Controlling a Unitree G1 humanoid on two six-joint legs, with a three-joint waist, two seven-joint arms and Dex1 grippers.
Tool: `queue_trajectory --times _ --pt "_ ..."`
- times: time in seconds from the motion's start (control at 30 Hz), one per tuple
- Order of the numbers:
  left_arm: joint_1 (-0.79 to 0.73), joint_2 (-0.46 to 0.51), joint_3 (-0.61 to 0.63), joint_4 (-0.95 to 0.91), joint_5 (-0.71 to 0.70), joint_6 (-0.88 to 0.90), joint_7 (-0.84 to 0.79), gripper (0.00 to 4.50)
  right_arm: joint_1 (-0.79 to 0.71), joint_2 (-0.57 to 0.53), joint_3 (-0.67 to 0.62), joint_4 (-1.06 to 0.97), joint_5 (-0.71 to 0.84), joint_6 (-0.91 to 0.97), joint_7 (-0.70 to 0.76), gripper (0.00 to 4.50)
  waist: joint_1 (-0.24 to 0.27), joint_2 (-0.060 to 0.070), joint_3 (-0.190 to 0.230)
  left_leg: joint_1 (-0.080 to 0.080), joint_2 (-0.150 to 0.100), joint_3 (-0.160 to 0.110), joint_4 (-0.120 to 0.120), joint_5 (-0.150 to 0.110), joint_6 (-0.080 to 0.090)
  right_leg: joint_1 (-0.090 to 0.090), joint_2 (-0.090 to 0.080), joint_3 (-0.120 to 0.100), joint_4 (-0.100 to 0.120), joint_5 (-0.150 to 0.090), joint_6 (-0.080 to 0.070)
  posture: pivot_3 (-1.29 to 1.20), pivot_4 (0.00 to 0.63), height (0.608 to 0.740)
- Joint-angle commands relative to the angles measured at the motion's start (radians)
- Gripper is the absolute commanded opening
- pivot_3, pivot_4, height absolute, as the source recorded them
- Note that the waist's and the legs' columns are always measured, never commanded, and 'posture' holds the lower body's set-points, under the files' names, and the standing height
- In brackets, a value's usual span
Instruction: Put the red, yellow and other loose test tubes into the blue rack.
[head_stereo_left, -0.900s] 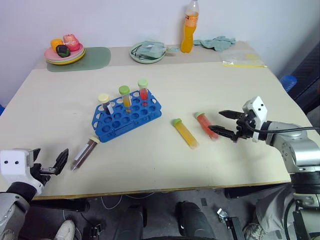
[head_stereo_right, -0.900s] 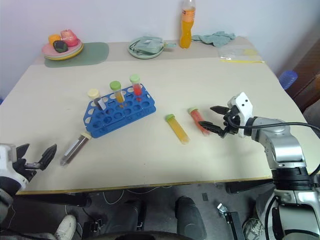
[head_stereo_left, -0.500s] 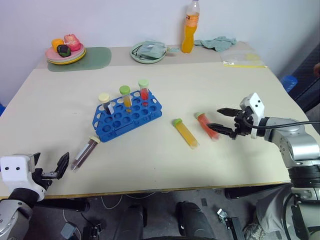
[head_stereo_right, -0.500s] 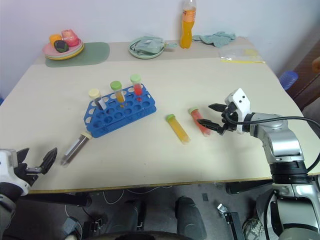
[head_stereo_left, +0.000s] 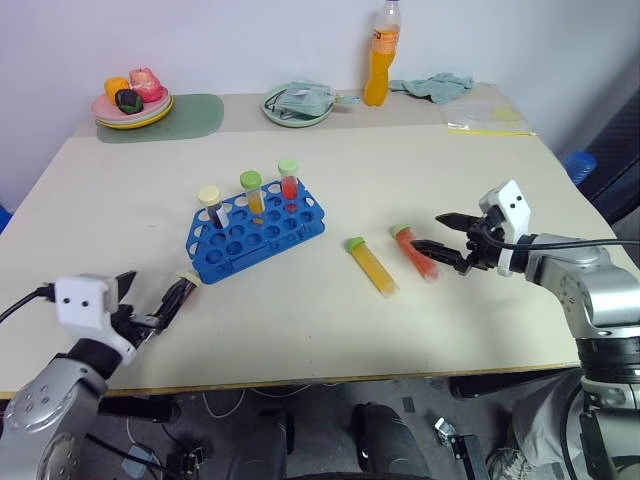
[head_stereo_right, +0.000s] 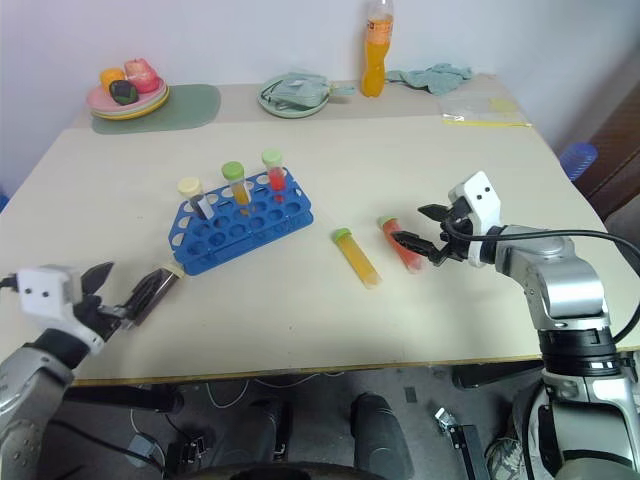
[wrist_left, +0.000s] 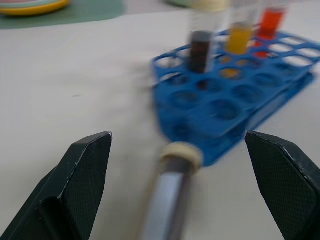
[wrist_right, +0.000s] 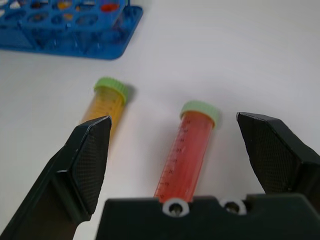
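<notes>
The blue rack (head_stereo_left: 255, 232) stands left of the table's middle with three capped tubes upright in its back row. A red tube (head_stereo_left: 414, 251) and a yellow tube (head_stereo_left: 371, 266), both green-capped, lie on the table to its right. My right gripper (head_stereo_left: 427, 231) is open, its fingers above and to the right of the red tube (wrist_right: 187, 147). A dark tube (head_stereo_left: 172, 300) with a cream cap lies by the rack's near left corner. My left gripper (head_stereo_left: 150, 305) is open, and the dark tube (wrist_left: 172, 187) lies below and beyond its fingers.
Along the far edge are a plate of food (head_stereo_left: 130, 105) on a green mat, a bowl holding a cloth (head_stereo_left: 297, 102), an orange drink bottle (head_stereo_left: 375, 55), a teal cloth (head_stereo_left: 432, 85) and a plastic bag (head_stereo_left: 487, 118). The table's front edge runs just under both arms.
My left arm has moved toward the dark tube. My right gripper has edged left, closer to the red tube. Both stay open.
</notes>
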Motion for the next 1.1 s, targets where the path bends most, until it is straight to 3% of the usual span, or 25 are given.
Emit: queue_trajectory --times 0.03,0.17,0.27,0.37,0.5,0.67,0.93,1.03,1.1 --pt "-0.039 0.019 -0.034 0.002 -0.004 -0.007 -0.023 4.36 -0.013 -0.028 -0.016 -0.061 -0.011 0.055 -0.053 4.42 -0.002 0.0 0.0 0.0 0.0 0.0 0.0 0.0 0.0 0.0 0.0 0.0 0.0 0.0 0.0 0.0 0.15 0.74" --pt "-0.085 0.048 -0.134 0.005 0.018 -0.022 -0.081 4.36 -0.081 -0.038 0.028 -0.089 -0.007 0.18 -0.095 4.42 -0.004 0.001 0.0 0.0 0.0 0.0 0.0 0.0 0.0 0.0 0.0 0.0 0.0 0.0 0.0 0.0 0.15 0.74" --pt "-0.125 0.061 -0.23 0.017 0.042 -0.039 -0.128 4.36 -0.196 -0.015 0.076 -0.062 0.008 0.379 -0.146 4.42 -0.006 0.001 0.0 0.0 0.0 0.0 0.0 0.0 0.0 0.0 0.0 0.0 0.0 0.0 0.0 0.0 0.15 0.74" --pt "-0.178 0.046 -0.332 0.038 0.062 -0.054 -0.161 4.36 -0.373 0.055 0.147 0.042 -0.019 0.634 -0.242 4.42 -0.006 0.001 0.0 0.0 0.0 0.0 0.0 0.0 0.0 -0.001 0.0 0.0 0.001 0.0 -0.001 0.0 0.15 0.74" --pt "-0.242 0.034 -0.469 0.064 0.103 -0.082 -0.213 4.36 -0.612 0.112 0.266 0.283 -0.07 0.804 -0.294 4.42 -0.003 0.001 0.0 -0.001 0.0 0.0 0.0 0.0 0.0 -0.002 0.0 0.0 0.001 0.0 -0.001 0.0 0.15 0.74" --pt "-0.236 0.021 -0.534 0.053 0.115 -0.105 -0.238 4.36 -0.752 0.137 0.42 0.465 -0.09 0.835 -0.271 4.42 -0.002 0.001 0.0 -0.003 -0.001 0.0 -0.001 0.0 0.001 -0.005 -0.001 0.0 0.001 0.001 -0.001 0.0 0.15 0.74" --pt "-0.179 0.009 -0.585 0.025 0.137 -0.128 -0.235 4.36 -0.804 0.165 0.557 0.62 -0.139 0.775 -0.239 4.42 -0.006 0.002 0.001 -0.003 -0.001 0.001 -0.001 -0.001 0.001 -0.006 -0.001 0.0 0.001 0.001 0.0 0.0 0.15 0.74" --pt "-0.187 -0.004 -0.597 0.016 0.141 -0.117 -0.218 4.5 -0.814 0.17 0.596 0.652 -0.161 0.727 -0.21 3.63 -0.007 0.002 0.001 -0.003 -0.001 0.001 -0.001 -0.001 0.001 -0.006 -0.001 0.0 0.001 0.001 0.0 0.0 0.15 0.74" --pt "-0.188 -0.006 -0.598 0.009 0.141 -0.111 -0.213 4.5 -0.818 0.173 0.61 0.661 -0.169 0.718 -0.194 2.64 -0.007 0.002 0.001 -0.003 -0.001 0.001 -0.001 -0.001 0.001 -0.006 0.0 0.0 0.001 0.001 0.0 0.0 0.15 0.74"
